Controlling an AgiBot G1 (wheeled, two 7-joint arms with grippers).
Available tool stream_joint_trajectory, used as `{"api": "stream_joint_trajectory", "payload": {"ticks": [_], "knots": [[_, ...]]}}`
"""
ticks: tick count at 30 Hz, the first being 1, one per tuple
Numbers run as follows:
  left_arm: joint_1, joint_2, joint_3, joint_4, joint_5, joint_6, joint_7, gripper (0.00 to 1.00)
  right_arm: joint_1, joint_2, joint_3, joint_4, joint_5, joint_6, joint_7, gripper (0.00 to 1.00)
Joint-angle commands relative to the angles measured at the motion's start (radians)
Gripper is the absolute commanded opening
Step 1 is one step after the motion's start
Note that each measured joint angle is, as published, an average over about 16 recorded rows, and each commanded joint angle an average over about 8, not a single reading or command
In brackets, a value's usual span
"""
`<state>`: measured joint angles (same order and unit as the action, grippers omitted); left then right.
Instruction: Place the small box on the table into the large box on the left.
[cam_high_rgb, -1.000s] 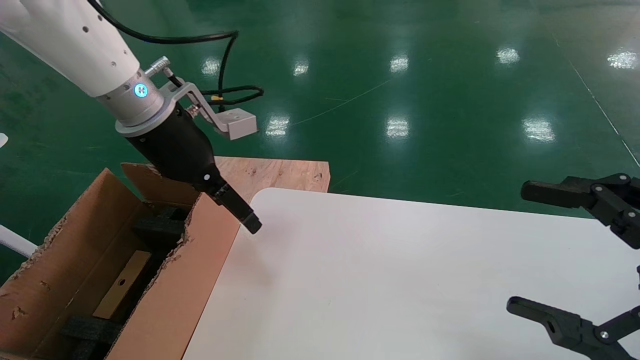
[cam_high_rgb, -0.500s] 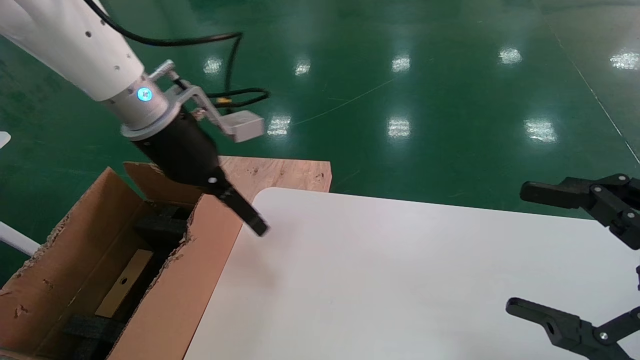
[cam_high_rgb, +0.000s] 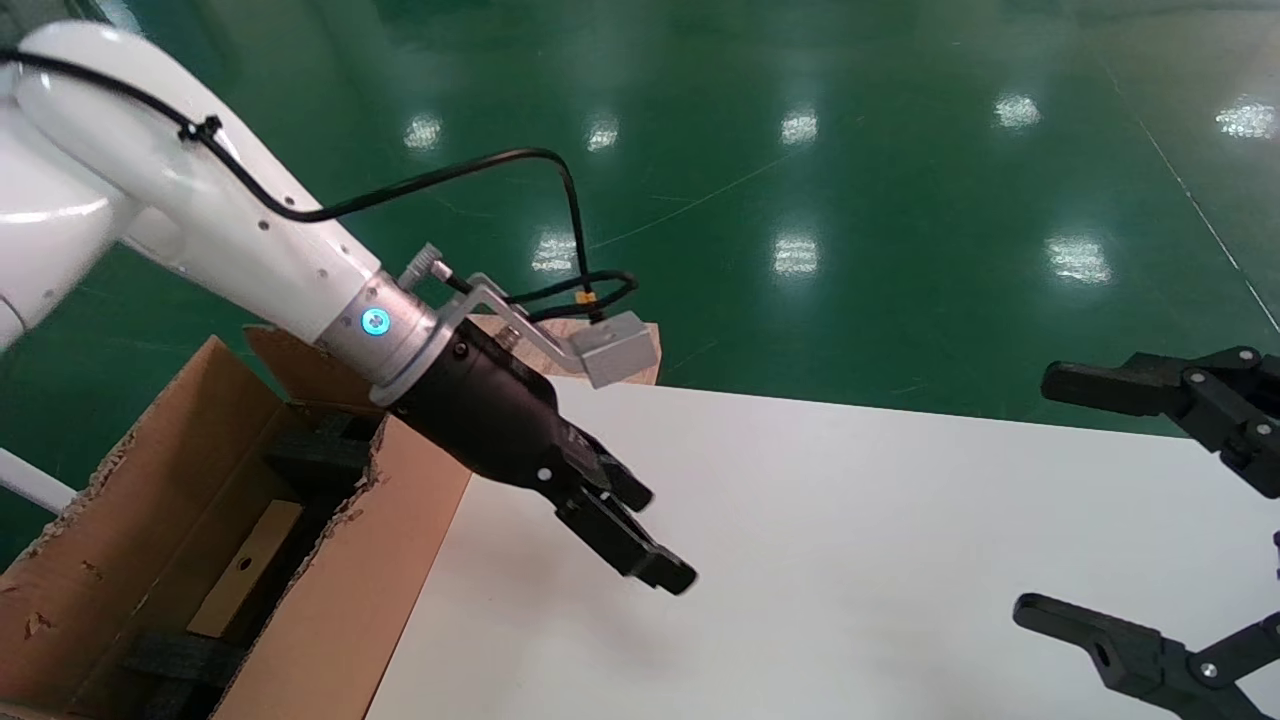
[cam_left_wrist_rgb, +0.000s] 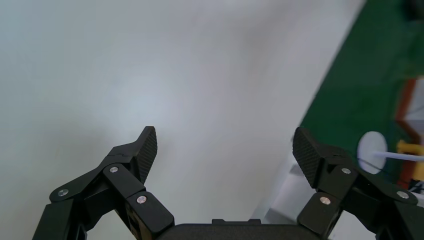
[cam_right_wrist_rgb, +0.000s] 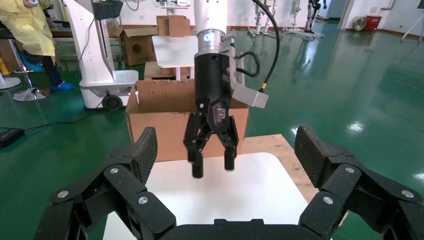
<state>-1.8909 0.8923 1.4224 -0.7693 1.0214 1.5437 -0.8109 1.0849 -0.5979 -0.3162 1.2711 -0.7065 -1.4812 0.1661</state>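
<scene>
The small box (cam_high_rgb: 243, 563) lies down inside the large box (cam_high_rgb: 340, 600) at the left, its light flap with the round hole showing between black foam pieces (cam_high_rgb: 315, 455). My left gripper (cam_high_rgb: 660, 537) hangs open and empty above the white table (cam_high_rgb: 850, 520), to the right of the carton's near wall. The left wrist view shows only bare tabletop (cam_left_wrist_rgb: 150, 75) between that gripper's (cam_left_wrist_rgb: 225, 145) spread fingers. From the right wrist view the left gripper (cam_right_wrist_rgb: 213, 167) hangs in front of the carton (cam_right_wrist_rgb: 165, 120). My right gripper (cam_high_rgb: 1050, 495) is parked open at the table's right edge.
A bare wooden board (cam_right_wrist_rgb: 272, 145) sticks out behind the table's rounded corner. Green floor surrounds the table. Farther back stand a white robot base (cam_right_wrist_rgb: 100, 75), more cartons (cam_right_wrist_rgb: 140, 45) and a person in yellow (cam_right_wrist_rgb: 30, 30).
My left arm has swung away from the carton's wall, rightward and nearer, out over the table. The right gripper has not moved.
</scene>
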Motion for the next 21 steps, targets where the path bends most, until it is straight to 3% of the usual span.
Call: {"api": "stream_joint_trajectory", "payload": {"ticks": [1, 21], "knots": [[0.039, -0.013, -0.054, -0.025, -0.014, -0.002, 0.030, 1.00, 0.000, 0.000, 0.000, 0.000, 0.000, 0.000, 0.000, 1.00], [0.431, -0.148, -0.603, -0.272, -0.154, -0.025, 0.329, 1.00, 0.000, 0.000, -0.001, 0.000, 0.000, 0.000, 0.000, 1.00]]}}
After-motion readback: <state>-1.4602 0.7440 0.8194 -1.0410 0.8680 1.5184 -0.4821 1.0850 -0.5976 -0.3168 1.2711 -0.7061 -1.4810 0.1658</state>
